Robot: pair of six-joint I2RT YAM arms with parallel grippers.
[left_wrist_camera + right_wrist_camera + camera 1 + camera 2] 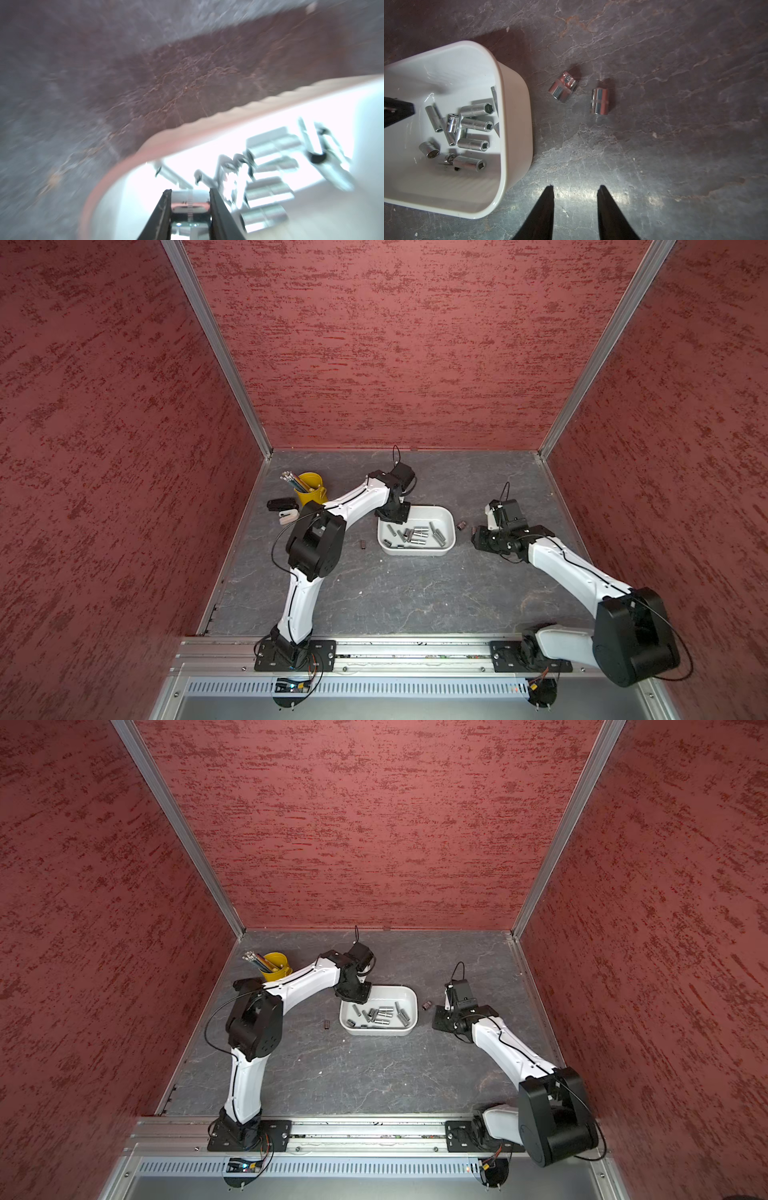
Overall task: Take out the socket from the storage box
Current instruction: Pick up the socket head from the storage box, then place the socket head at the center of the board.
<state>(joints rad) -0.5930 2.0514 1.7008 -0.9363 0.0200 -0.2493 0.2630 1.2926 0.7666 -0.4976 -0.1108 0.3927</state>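
The white storage box (415,551) (376,1031) sits mid-table with several chrome sockets (415,534) (473,124) lying in it. My left gripper (390,516) (353,994) reaches down into the box's far left corner. In the left wrist view its fingers (190,190) are shut on a short chrome socket (190,202), just inside the box rim (228,113). My right gripper (476,537) (575,187) hovers over the table right of the box wall (517,116), open and with nothing in it.
Two loose sockets (563,87) (600,101) lie on the table right of the box, ahead of the right gripper. Another socket (363,544) lies left of the box. A yellow pencil cup (309,487), a black item (282,503) and a white item (289,516) stand at the far left.
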